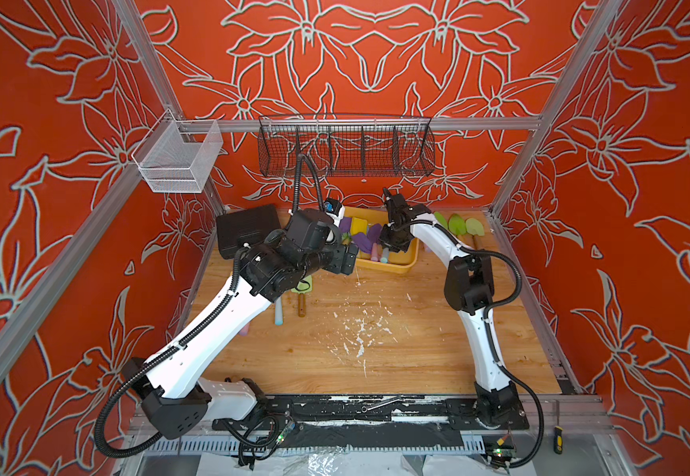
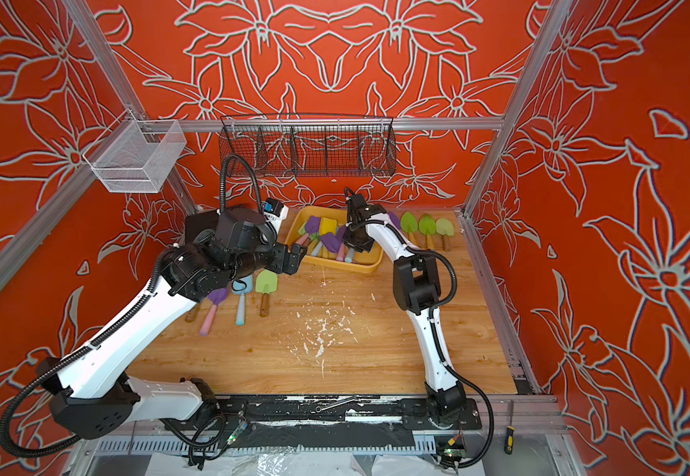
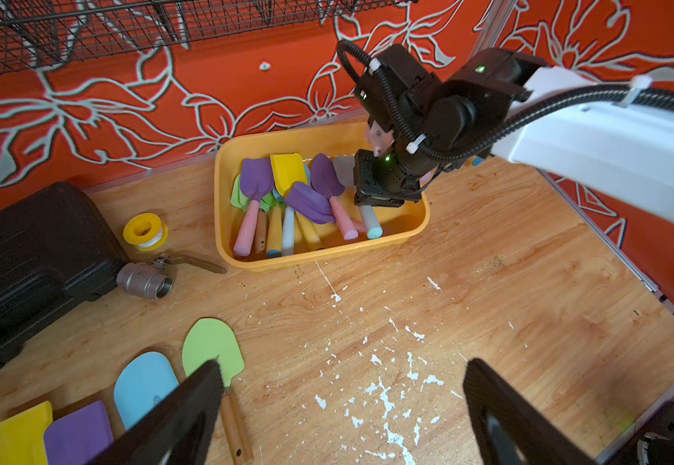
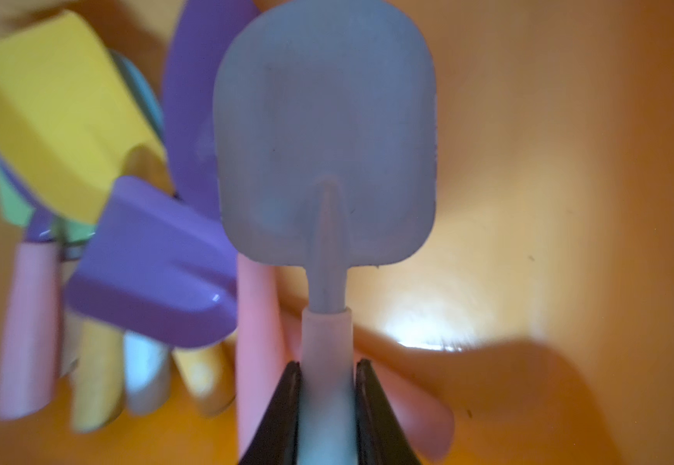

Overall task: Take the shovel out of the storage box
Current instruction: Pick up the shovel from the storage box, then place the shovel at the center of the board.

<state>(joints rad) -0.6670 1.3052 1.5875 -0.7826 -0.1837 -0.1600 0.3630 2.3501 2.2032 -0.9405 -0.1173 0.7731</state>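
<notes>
1. While the pale blue shovel (image 4: 323, 141) sits inside the yellow storage box (image 3: 319, 259), at the end nearest the right arm, the right fingers (image 4: 371, 402) are clamped on its pale handle, one on each side.
2. Purple, yellow and green shovels lie piled beside it in the box.
3. The left fingers (image 3: 190, 402) stand wide apart and hold nothing, above the desk (image 3: 488, 282) in front of the box.
4. A green shovel (image 3: 210, 346) lies on the desk beneath them, with blue, purple and yellow ones alongside.
5. Three more green shovels (image 2: 426, 224) lie on the desk just beyond the right arm.
</notes>
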